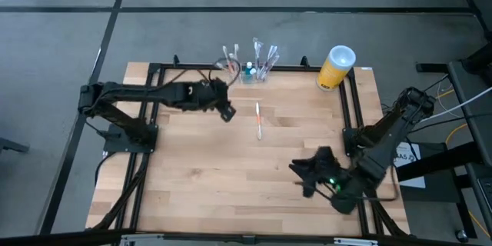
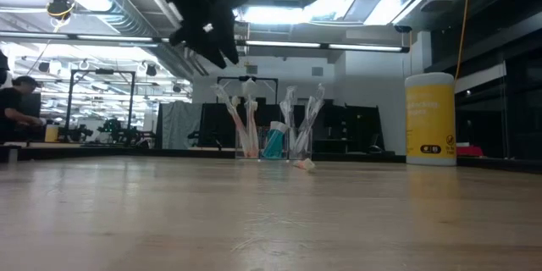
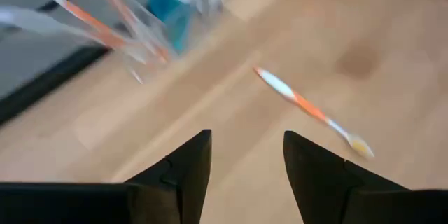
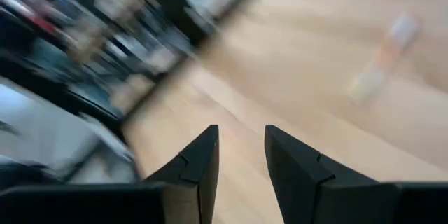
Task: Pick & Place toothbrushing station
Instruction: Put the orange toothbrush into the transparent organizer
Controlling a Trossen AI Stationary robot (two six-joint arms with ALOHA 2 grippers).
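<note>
The toothbrushing station (image 1: 250, 68), a small see-through holder, stands at the table's far edge with several toothbrushes upright in it; it also shows in the low view (image 2: 273, 142) and the left wrist view (image 3: 164, 21). One orange-and-white toothbrush (image 1: 258, 120) lies flat on the table in front of it (image 3: 308, 108). My left gripper (image 1: 225, 112) hovers open above the table, left of that toothbrush and near the station, with nothing between its fingers (image 3: 246, 161). My right gripper (image 1: 304, 177) hangs open over the near right of the table, also holding nothing (image 4: 241, 161).
A tall yellow cylinder with a white top (image 1: 336, 67) stands at the far right corner (image 2: 430, 118). Black frame rails (image 1: 350, 115) run along the table's sides. Bare wood lies across the middle and near part of the table (image 1: 223, 184).
</note>
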